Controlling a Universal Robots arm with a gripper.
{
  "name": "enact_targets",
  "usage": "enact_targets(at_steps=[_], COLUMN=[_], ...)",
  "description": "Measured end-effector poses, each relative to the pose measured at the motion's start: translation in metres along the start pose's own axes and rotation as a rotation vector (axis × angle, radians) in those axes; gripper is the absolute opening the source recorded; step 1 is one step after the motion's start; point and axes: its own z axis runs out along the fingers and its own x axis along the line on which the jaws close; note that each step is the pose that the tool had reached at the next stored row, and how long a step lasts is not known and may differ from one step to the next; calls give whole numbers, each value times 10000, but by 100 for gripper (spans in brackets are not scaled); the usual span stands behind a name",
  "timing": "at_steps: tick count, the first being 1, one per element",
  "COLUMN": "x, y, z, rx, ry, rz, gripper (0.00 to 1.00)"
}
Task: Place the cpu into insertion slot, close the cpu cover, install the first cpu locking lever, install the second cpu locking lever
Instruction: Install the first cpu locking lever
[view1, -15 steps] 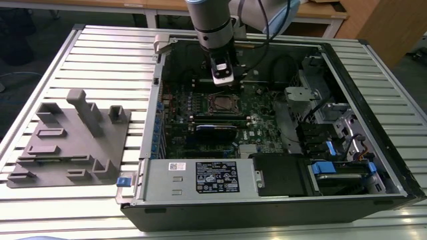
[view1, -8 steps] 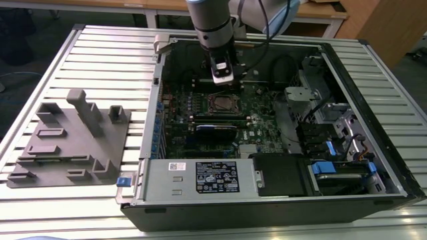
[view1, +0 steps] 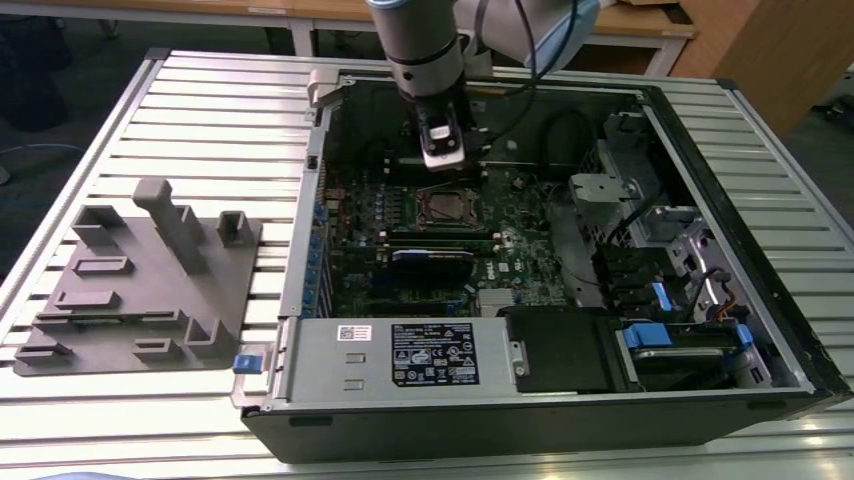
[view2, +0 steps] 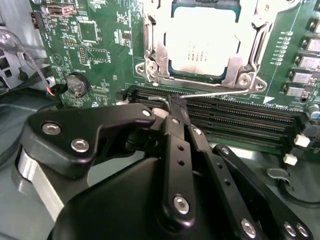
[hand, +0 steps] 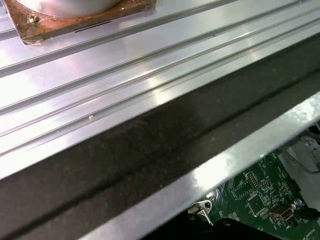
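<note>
The cpu (view2: 200, 45), a dull silver square, lies in the insertion slot (view1: 447, 208) on the green motherboard (view2: 100, 40). The cpu cover (view2: 152, 52), a silver frame, lies flat around it. A thin wire locking lever (view2: 220, 93) runs along the socket's edge, beside the memory slots. My gripper (view2: 175, 102) has its black fingers (view2: 172, 135) pressed together, and their tip is at the lever's free end. In the exterior view the gripper (view1: 442, 155) hangs just behind the socket inside the open case.
Long black memory slots (view2: 240, 120) lie under the fingertip, and a coin battery (view2: 76, 84) sits on the board. The case's metal wall (hand: 250, 155) and slatted table (hand: 125, 65) are close by. A grey fixture (view1: 147, 280) stands outside the case. The power supply (view1: 400, 355) fills the case's near side.
</note>
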Motion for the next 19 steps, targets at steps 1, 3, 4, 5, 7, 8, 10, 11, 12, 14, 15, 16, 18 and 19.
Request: enact_targets(at_steps=[1, 3, 4, 5, 7, 8, 10, 11, 12, 14, 15, 16, 18, 19], x=[2, 6, 6, 7, 7, 6, 3, 1, 0, -1, -1, 0, 3, 5], y=[-3, -9, -13, -17, -26, -32, -45, -50, -56, -67, -71, -75, -81, -84], z=[6, 21, 27, 34, 43, 46, 51, 54, 57, 65, 69, 73, 85, 92], rx=[-17, -51, -67, -80, -95, -99, -103, -104, -105, -105, -106, -104, -105, -106], ry=[-31, -93, -120, -144, -169, -177, -184, -185, -186, -187, -187, -188, -189, -189], rz=[-4, -13, -18, -21, -23, -24, -25, -25, -25, -25, -25, -25, -24, -26], gripper=[11, 11, 11, 11, 11, 11, 11, 11, 11, 11, 11, 11, 11, 11])
